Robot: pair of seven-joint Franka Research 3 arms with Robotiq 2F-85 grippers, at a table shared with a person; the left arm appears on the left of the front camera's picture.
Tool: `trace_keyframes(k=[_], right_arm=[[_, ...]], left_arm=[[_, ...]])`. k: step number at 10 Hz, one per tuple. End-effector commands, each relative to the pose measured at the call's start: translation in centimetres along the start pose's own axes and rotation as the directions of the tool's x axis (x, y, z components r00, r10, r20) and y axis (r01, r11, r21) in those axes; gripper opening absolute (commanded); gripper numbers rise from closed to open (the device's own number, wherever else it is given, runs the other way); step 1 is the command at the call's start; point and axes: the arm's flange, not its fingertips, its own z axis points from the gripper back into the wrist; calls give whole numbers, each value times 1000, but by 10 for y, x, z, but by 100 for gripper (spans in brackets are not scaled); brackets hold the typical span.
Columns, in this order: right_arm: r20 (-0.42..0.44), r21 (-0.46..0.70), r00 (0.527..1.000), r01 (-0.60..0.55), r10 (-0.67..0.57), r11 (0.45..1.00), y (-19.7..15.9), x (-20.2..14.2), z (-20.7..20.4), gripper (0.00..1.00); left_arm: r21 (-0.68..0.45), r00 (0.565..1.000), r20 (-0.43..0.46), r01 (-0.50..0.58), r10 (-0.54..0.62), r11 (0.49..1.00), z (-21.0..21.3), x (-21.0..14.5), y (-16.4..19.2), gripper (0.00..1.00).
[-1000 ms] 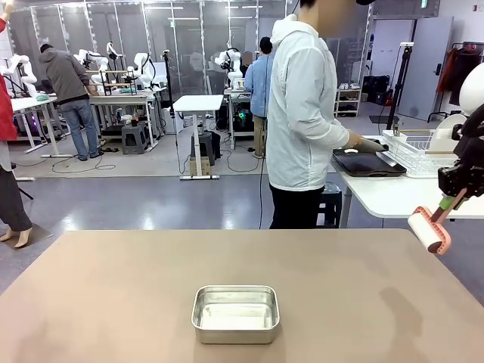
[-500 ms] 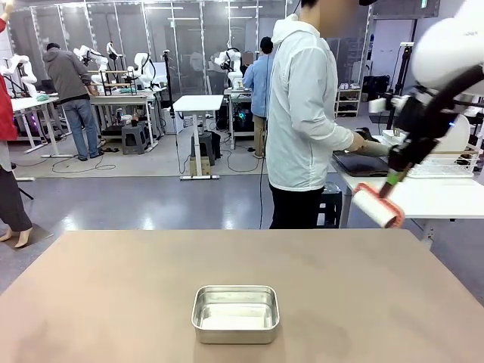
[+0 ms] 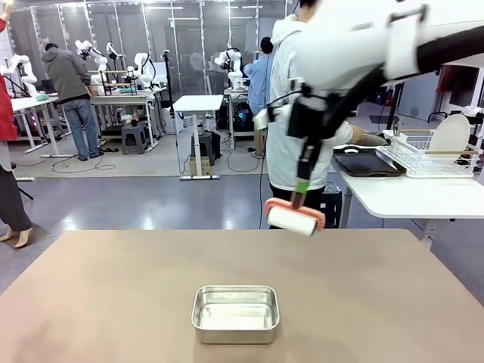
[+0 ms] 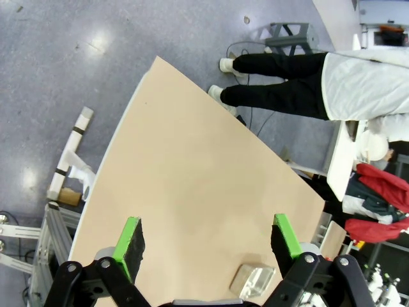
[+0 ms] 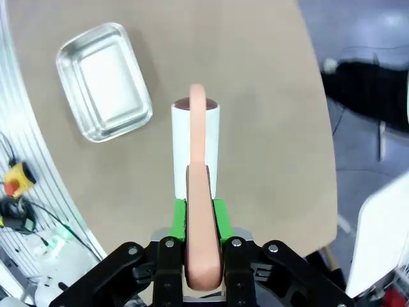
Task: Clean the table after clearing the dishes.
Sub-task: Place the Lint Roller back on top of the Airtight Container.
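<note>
Front view: we list the tan table (image 3: 113, 287), bare but for a rectangular steel pan (image 3: 235, 313) near the middle of its near edge. The dishes are off it: a dark tray (image 3: 368, 163) lies on the white side table (image 3: 401, 198) at the right, beside a wire rack (image 3: 427, 157) holding an upright white plate (image 3: 449, 136); a person's hand (image 3: 355, 139) reaches toward that tray.

Item, right gripper (image 3: 302, 186): jaws clamped on the pink handle of a lint roller (image 3: 295, 217), which hangs in the air above the far edge of the table, roll end lowest. In the right wrist view the green pads pinch the handle (image 5: 199, 211) and the white roll (image 5: 195, 150) sits over bare tabletop just beside the pan (image 5: 104, 81).

Item, left gripper (image 4: 208, 242): jaws spread wide, nothing between them, high over the table (image 4: 192, 179).

Risks, in our judgement: the roller may strike or shove the pan if a sweep runs toward the near edge; the thin handle could twist in the pinch under downward pressure; the arm reaches close to the person.
</note>
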Motion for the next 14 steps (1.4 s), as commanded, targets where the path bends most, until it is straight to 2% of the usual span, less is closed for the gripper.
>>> trace_keyframes(k=[1,2,4,5,6,12,14], right_arm=[[-71,-5,989,-134,134,991,-5,43,-4,21],[-87,40,986,-138,141,990,6,62,-17,21],[-114,34,984,-133,136,990,33,90,-37,21],[-140,-33,989,-52,47,998,31,89,-37,21],[-84,54,982,-164,168,985,29,81,-43,21],[-103,38,983,-146,150,988,27,84,-48,21],[-129,108,968,-202,215,973,33,91,-62,21]], left_arm=[[1,1000,11,9,-9,1000,2,-6,0,100],[1,1000,11,9,-9,1000,2,-6,0,100],[1,1000,11,9,-9,1000,2,-6,0,100],[1,1000,11,9,-9,1000,2,-6,0,100],[1,1000,11,9,-9,1000,2,-6,0,100],[1,1000,11,9,-9,1000,2,-6,0,100],[1,1000,11,9,-9,1000,2,-6,0,100]])
